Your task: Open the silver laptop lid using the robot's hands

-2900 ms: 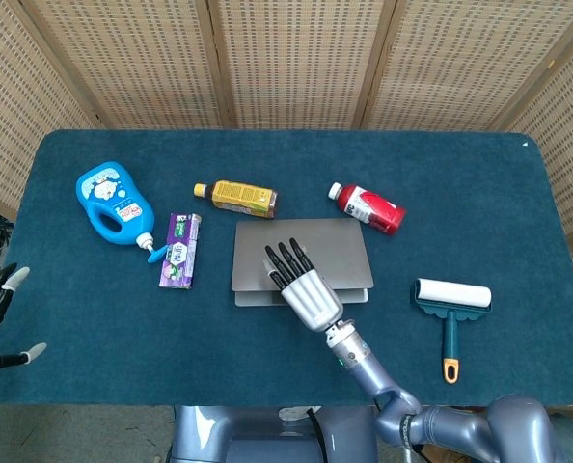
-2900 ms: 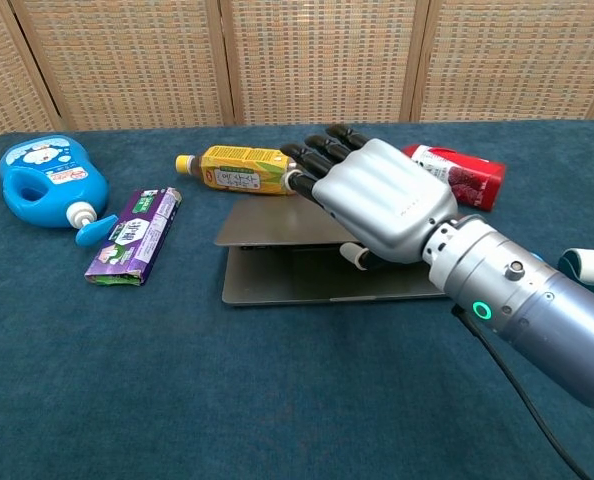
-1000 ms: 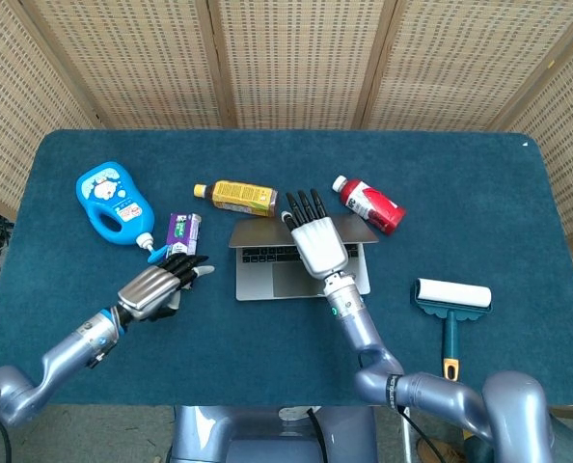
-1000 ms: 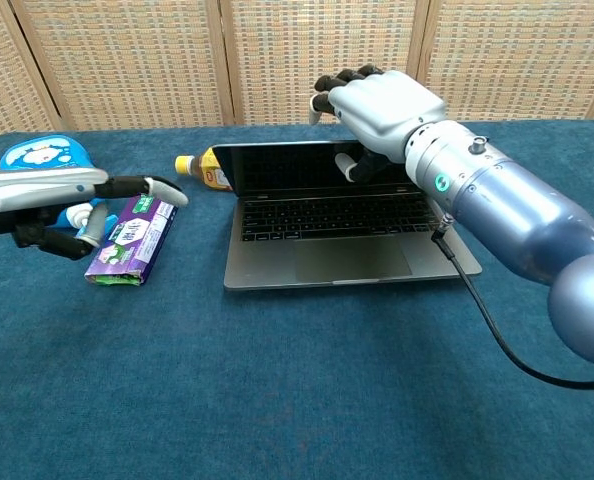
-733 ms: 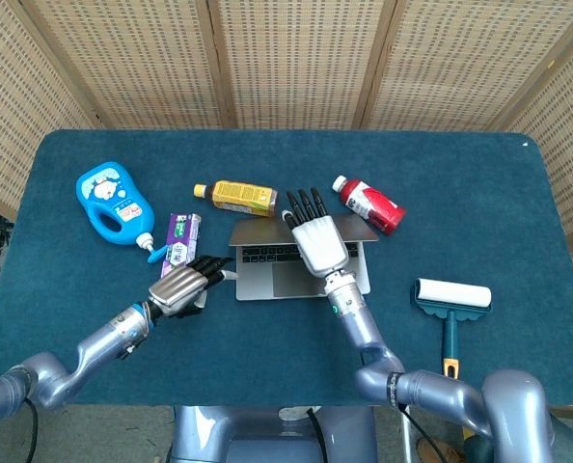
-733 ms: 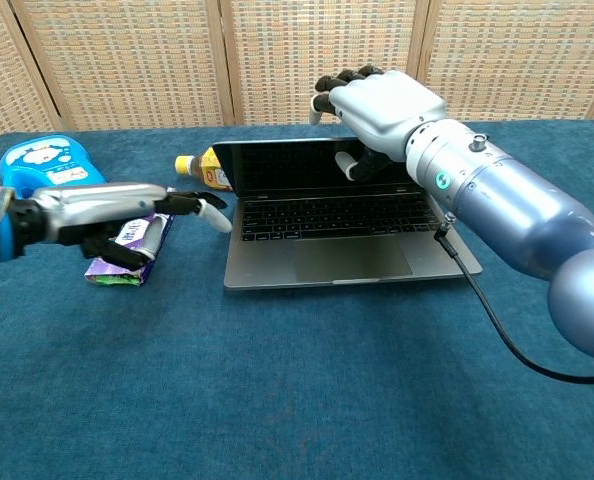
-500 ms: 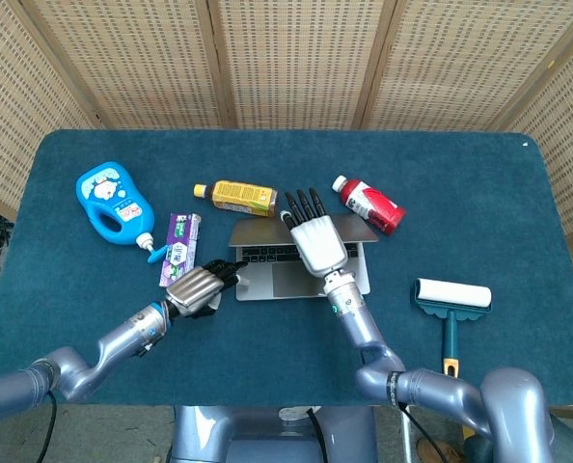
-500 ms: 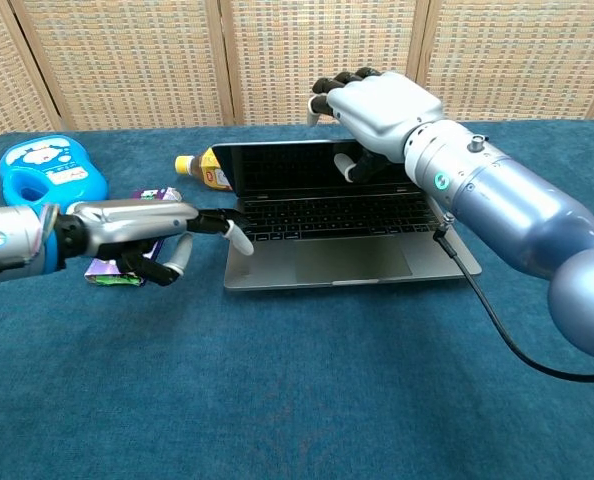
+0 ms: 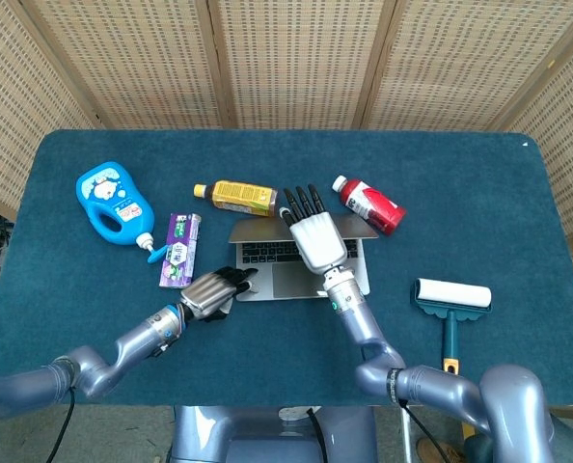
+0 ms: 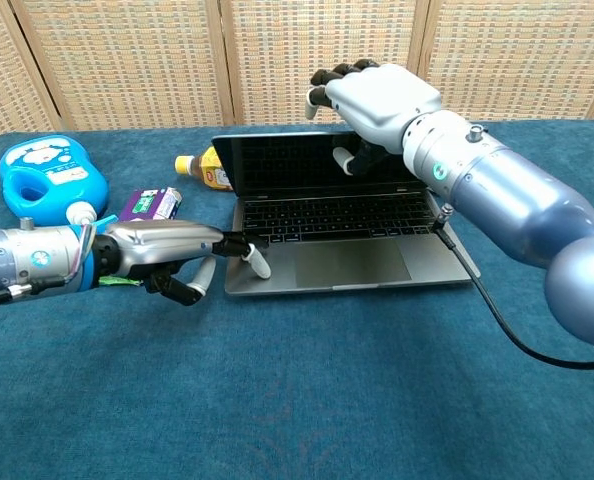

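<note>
The silver laptop (image 9: 288, 278) (image 10: 352, 263) stands partly open at the table's middle, its dark screen (image 10: 287, 168) leaning forward and the keyboard showing. My right hand (image 9: 313, 237) (image 10: 375, 98) grips the lid's top edge, with fingers curled over the top and the thumb in front of the screen. My left hand (image 9: 212, 291) (image 10: 173, 249) lies low at the base's front left corner, fingers half bent and close together, with the fingertips (image 10: 249, 250) touching the base. It holds nothing.
A blue detergent bottle (image 9: 113, 203) (image 10: 49, 180) and a purple pack (image 9: 180, 249) (image 10: 153, 205) lie left of the laptop. A yellow bottle (image 9: 238, 197) (image 10: 201, 170) and a red bottle (image 9: 368, 207) lie behind it. A lint roller (image 9: 450, 311) lies at the right.
The lid has risen from nearly flat to partly open under my right hand. My left hand has come in from the table's left edge to the laptop's front left corner.
</note>
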`<state>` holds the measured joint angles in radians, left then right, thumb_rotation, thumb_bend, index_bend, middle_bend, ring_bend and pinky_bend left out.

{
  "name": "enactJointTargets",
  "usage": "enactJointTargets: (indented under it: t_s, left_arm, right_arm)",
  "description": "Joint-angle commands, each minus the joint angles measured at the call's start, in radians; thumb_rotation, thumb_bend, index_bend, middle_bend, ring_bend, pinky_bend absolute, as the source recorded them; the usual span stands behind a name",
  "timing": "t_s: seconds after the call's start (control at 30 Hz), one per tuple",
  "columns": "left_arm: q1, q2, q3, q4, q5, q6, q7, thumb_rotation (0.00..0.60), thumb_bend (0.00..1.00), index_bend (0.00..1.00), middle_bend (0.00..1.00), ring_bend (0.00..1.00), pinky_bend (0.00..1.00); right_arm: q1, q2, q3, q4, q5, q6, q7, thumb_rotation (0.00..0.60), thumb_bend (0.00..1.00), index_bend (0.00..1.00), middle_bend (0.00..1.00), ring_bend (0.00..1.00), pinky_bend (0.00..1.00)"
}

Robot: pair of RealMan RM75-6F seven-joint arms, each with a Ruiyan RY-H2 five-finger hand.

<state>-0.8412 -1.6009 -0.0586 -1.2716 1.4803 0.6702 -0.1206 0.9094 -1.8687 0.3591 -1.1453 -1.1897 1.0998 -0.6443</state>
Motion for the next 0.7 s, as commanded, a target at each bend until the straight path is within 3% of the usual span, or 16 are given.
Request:
enactJointTargets:
  t_s: [0.03,0.37,0.7]
  left_arm:
    - [-0.010,-0.017,0.001,0.014,-0.018,-0.013,0.014,0.600,1.00,0.20,0.03,0.11,0.12]
    - [-0.016,-0.030,0.011,0.030,-0.036,-0.004,0.041,0.600,1.00,0.20,0.03,0.12,0.12]
    - [-0.028,-0.029,0.011,0.028,-0.084,-0.034,0.076,0.600,1.00,0.20,0.03,0.12,0.12]
  right_arm:
    - [0.005,0.004,0.001,0.000,0.004,-0.001,-0.003,0.600,0.64,0.27,0.13,0.05,0.05]
    - [0.019,0.029,0.007,0.006,0.004,0.007,0.001,0.600,0.64,0.27,0.13,0.05,0.05]
    - [0.039,0.046,0.036,0.080,0.037,0.001,0.006,0.600,0.64,0.27,0.14,0.05,0.05]
